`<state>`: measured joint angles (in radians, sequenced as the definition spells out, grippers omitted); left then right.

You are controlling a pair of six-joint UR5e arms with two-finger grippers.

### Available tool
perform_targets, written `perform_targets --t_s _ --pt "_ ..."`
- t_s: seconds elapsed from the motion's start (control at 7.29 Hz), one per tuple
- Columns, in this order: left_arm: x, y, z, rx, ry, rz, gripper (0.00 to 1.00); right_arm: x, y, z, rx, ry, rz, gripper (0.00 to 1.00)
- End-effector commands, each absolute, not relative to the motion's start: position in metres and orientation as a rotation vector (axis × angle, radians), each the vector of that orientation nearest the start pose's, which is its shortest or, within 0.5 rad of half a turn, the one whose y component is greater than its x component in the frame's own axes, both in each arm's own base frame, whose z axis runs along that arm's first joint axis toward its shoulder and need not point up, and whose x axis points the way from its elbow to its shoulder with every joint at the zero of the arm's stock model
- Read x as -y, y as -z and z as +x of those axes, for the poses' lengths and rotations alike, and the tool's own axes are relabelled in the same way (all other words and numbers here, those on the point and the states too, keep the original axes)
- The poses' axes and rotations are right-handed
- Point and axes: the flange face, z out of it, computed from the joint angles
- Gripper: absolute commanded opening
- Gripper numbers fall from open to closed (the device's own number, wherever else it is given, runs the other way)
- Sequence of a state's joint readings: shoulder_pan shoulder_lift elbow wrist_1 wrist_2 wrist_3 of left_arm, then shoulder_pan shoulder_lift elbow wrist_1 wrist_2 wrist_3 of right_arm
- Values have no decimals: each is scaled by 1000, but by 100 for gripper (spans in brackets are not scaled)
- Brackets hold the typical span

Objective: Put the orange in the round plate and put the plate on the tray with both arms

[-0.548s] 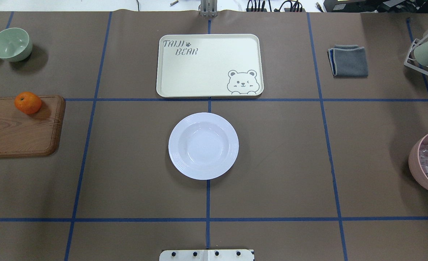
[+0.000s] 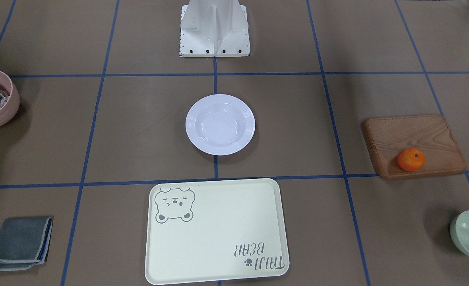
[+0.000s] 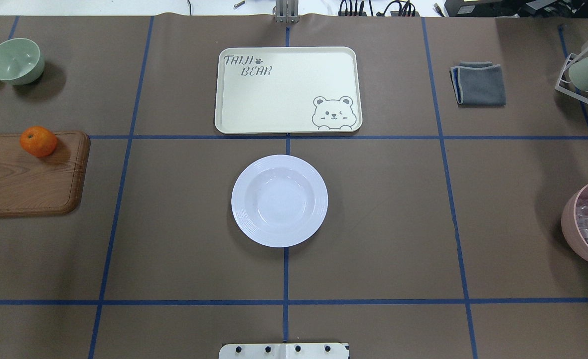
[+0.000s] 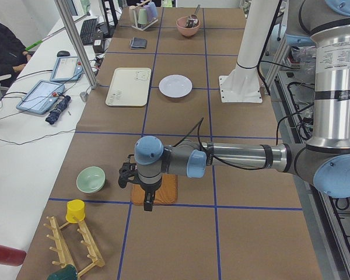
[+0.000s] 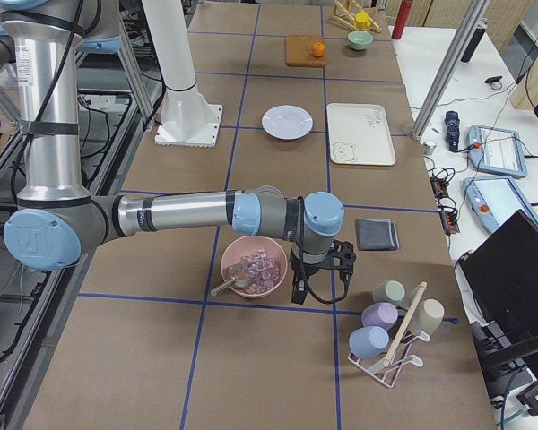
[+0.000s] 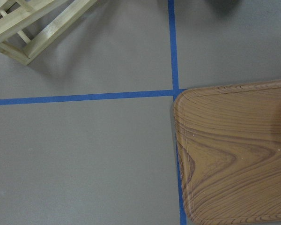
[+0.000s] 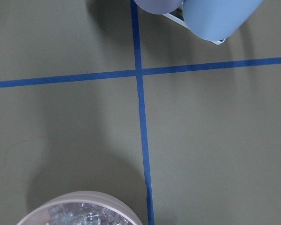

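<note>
Noting orange [image 3: 38, 141] at far edge of wooden board [image 3: 20, 184], robot's left; round plate [image 3: 279, 200] mid-tabletop, tray [image 3: 284, 94] just beyond, apart; open tabletop around the plate. Left jaws and right jaws are wide open.

Left gripper [image 4: 147, 206] shows only from the counter's end, and its jaws are apart. From that end it blocks the orange [image 3: 38, 141] right behind it, plus part of the wooden board [image 4: 166, 189] below. Right gripper [image 5: 297, 296], same story: side view only, jaws open. The pink bowl [image 5: 237, 245] sits just beside it. Its wrist camera catches only a sliver of rim at the bottom edge, with glassy, blurred contents.
</note>
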<state>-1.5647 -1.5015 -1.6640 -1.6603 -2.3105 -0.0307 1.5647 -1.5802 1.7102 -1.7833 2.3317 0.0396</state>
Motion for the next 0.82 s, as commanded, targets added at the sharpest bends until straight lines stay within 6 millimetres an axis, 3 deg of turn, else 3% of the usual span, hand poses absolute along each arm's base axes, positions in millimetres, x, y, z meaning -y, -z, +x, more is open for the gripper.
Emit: perform_targets --t_s 0.0,0.27,0.41,0.55,0.69 --pt "459 -647 -63 -743 -12 77 99 480 -612 61 763 -60 -86 100" --pt "471 -621 -59 -745 -45 135 99 482 -599 61 767 -49 -59 100" --pt "493 -601 -56 -750 -75 194 99 487 -583 57 769 -31 -33 100" --pt "505 -599 -39 -755 -101 180 99 490 -573 50 771 -3 4 100" --pt "520 -588 -7 -763 -131 164 99 496 -567 34 768 48 59 100"
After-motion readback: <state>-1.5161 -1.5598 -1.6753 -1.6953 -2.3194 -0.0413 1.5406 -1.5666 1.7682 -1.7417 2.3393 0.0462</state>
